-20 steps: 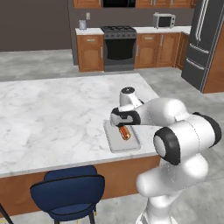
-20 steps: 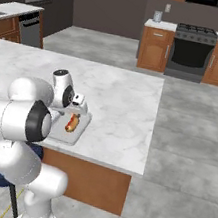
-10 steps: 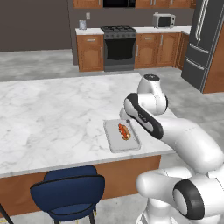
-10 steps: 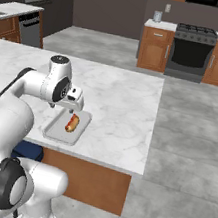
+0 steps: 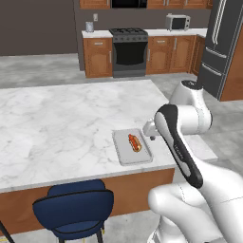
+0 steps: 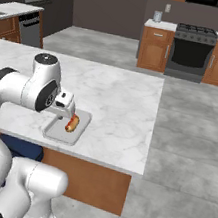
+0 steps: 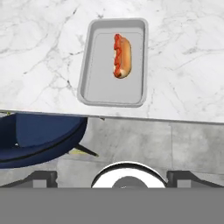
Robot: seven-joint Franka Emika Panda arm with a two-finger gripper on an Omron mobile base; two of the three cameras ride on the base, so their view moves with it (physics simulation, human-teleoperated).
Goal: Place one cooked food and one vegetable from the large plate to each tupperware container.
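One grey tupperware container (image 5: 130, 155) (image 6: 60, 133) (image 7: 101, 76) lies near the front edge of the marble counter. A hot dog (image 5: 135, 142) (image 6: 72, 123) (image 7: 122, 55), a bun with a red sausage, rests inside it, toward one long side. My gripper (image 5: 148, 130) (image 6: 64, 105) (image 7: 113, 177) hangs above the container's near end and looks down on it from over the counter's edge. Its fingertips (image 7: 42, 177) stand wide apart, open, with nothing between them. The large plate is out of view.
A blue stool (image 5: 74, 206) (image 7: 37, 135) stands just below the counter's front edge, to the left of the container. The marble counter (image 5: 57, 118) stretches left and back. A stove (image 5: 127, 52) and cabinets line the far wall.
The hand has lifted off the container and drawn back toward the counter's front edge. The hot dog stays lying in the container. The arm's elbow has swung out wide.
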